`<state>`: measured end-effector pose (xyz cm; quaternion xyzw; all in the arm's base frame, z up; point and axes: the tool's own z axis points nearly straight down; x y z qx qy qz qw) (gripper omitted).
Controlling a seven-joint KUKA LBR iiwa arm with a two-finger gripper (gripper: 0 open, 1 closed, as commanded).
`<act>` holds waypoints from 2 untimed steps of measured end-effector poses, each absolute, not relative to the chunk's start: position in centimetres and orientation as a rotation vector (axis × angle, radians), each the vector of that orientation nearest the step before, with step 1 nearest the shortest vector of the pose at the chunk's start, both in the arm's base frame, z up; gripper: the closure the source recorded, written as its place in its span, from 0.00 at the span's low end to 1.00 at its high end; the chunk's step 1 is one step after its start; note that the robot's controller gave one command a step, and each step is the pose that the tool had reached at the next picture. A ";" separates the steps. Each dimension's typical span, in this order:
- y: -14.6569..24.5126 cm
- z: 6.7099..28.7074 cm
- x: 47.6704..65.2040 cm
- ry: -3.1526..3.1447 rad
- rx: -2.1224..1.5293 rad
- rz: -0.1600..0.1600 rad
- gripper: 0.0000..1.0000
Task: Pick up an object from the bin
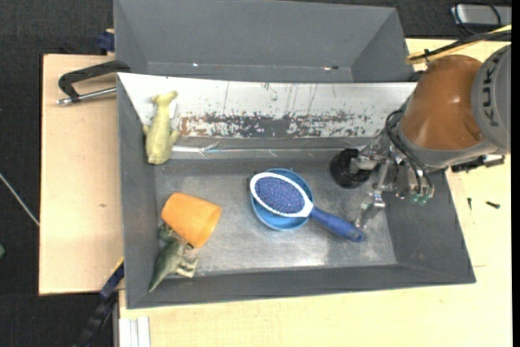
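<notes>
My gripper point(370, 211) hangs at the right side of the bin, its metal fingers pointing down just above the end of a blue handle. That handle belongs to a blue round brush point(283, 197) with a speckled blue face, lying in the middle of the bin floor. Nothing shows between the fingers, and I cannot tell how far apart they stand. A small black round thing point(347, 167) sits just left of the gripper body, near the back wall.
An orange cup point(192, 218) lies on its side at the front left, with a green toy dinosaur point(172, 258) beside it in the corner. A yellow toy animal point(161, 128) leans in the back left corner. The arm's orange cover overhangs the right wall.
</notes>
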<state>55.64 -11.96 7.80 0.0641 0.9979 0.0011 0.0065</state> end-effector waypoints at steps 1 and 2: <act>-12.0 8.3 55.9 3.115 0.194 -0.002 1.00; -12.0 22.1 56.0 3.119 0.213 -0.001 1.00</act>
